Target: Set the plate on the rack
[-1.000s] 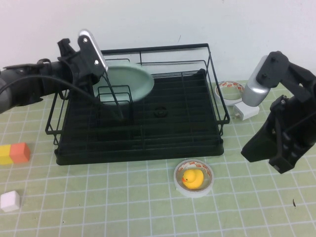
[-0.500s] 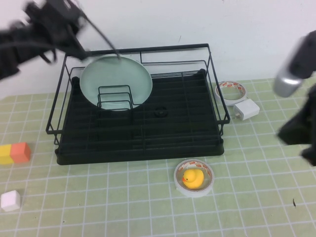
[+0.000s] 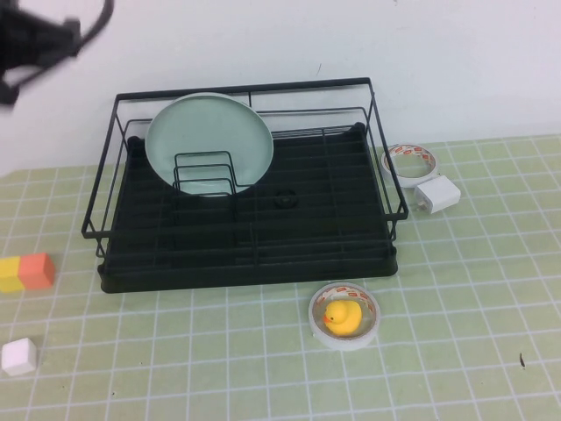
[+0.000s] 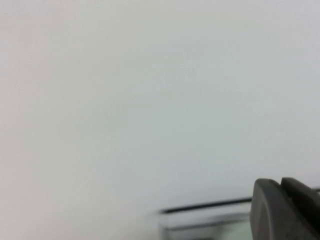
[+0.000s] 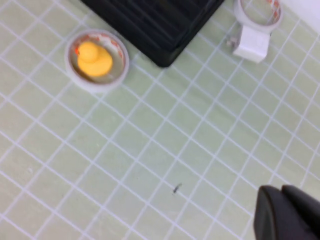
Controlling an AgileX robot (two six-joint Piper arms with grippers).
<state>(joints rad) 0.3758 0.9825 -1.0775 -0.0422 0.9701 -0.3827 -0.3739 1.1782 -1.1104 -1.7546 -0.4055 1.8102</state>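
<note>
The round pale mint-green plate [image 3: 209,145] stands on edge at the far-left corner of the black wire dish rack [image 3: 245,254], propped by upright dividers. Left claw [image 4: 286,210] is together, raised at the desk's far-left corner; right claw [image 5: 287,215] together, above the desk's near-right area.

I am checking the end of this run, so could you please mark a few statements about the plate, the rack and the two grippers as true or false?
1. The plate stands on edge in the rack, behind a small wire divider. True.
2. The left gripper is shut on the plate. False: its fingers are shut on nothing, raised near the wall and clear of the rack.
3. The yellow duck sits inside a tape roll in front of the rack. True.
4. The right gripper is open above the rack. False: it is shut and hangs over the green mat, beside the rack's corner.
5. The white charger lies inside the rack. False: it lies on the mat to the rack's right.
</note>
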